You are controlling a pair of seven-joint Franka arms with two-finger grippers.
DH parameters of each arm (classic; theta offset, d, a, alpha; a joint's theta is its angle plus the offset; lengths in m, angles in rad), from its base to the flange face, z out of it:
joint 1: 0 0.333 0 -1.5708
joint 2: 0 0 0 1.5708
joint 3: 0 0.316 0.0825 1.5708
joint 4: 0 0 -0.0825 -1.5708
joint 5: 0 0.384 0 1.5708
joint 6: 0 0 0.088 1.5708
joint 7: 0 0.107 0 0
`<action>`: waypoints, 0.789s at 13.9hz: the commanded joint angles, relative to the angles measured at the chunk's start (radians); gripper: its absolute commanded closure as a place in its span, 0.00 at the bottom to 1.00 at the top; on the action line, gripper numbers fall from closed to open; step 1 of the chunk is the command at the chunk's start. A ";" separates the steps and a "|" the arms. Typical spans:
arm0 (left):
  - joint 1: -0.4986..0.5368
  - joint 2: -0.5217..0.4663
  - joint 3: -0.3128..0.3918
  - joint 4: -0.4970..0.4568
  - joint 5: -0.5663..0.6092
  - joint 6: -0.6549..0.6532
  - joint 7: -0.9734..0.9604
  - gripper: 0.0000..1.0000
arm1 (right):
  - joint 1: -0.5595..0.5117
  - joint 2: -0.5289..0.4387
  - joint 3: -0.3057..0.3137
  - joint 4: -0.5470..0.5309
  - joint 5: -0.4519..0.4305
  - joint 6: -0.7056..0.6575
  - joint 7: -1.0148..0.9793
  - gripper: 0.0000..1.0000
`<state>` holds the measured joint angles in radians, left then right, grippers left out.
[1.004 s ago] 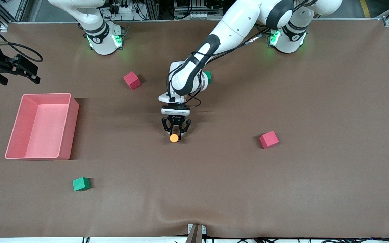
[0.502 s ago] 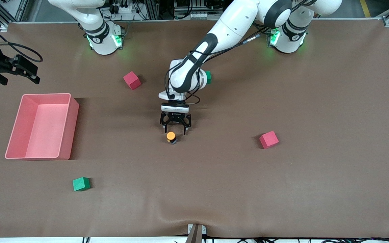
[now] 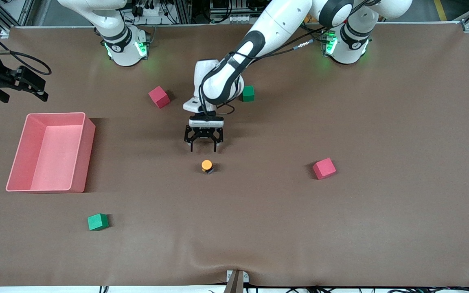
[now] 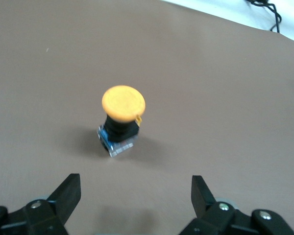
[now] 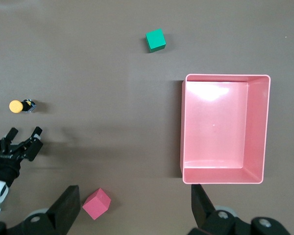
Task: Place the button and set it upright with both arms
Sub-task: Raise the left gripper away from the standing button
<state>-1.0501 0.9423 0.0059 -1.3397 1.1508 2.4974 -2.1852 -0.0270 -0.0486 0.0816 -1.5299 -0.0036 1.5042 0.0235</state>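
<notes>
Near the middle of the table [image 3: 381, 228], the button [image 3: 207, 166] is standing upright on its black body, orange cap up, touching neither gripper.
Above the table just beside the button, the left gripper [image 3: 203, 149] is hanging with its jaws spread and holding nothing; the right gripper [image 5: 132, 205] is waiting high above the table beside the pink bin [image 3: 77, 118], jaws spread too.

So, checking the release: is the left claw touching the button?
Apart. The left wrist view shows bare table between the open left claw and the upright button.
</notes>
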 commanded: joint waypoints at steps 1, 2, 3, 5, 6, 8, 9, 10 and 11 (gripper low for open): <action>-0.005 -0.077 -0.055 -0.044 -0.142 -0.118 0.019 0.00 | -0.021 0.001 0.012 0.008 0.007 -0.010 -0.010 0.00; -0.005 -0.095 -0.082 -0.039 -0.213 -0.203 0.074 0.00 | -0.021 0.001 0.012 0.008 0.008 -0.010 -0.010 0.00; -0.005 -0.114 -0.105 -0.035 -0.277 -0.282 0.135 0.00 | -0.021 0.001 0.012 0.008 0.008 -0.009 -0.010 0.00; -0.007 -0.166 -0.127 -0.032 -0.383 -0.379 0.220 0.00 | -0.019 0.001 0.012 0.008 0.008 -0.009 -0.010 0.00; -0.007 -0.195 -0.127 -0.032 -0.420 -0.411 0.264 0.00 | -0.017 0.001 0.013 0.008 0.008 -0.009 -0.010 0.00; -0.001 -0.272 -0.129 -0.032 -0.526 -0.486 0.382 0.00 | -0.019 0.001 0.012 0.008 0.010 -0.009 -0.010 0.00; 0.004 -0.305 -0.123 -0.032 -0.580 -0.529 0.418 0.00 | -0.017 0.001 0.012 0.008 0.011 -0.009 -0.010 0.00; 0.011 -0.348 -0.118 -0.033 -0.604 -0.575 0.464 0.00 | -0.017 0.001 0.012 0.008 0.011 -0.009 -0.010 0.00; 0.039 -0.396 -0.118 -0.033 -0.618 -0.630 0.520 0.00 | -0.017 0.001 0.013 0.008 0.011 -0.010 -0.010 0.00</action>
<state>-1.0462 0.6544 -0.1142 -1.3342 0.5819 1.9478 -1.7575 -0.0270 -0.0486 0.0822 -1.5301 -0.0032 1.5042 0.0235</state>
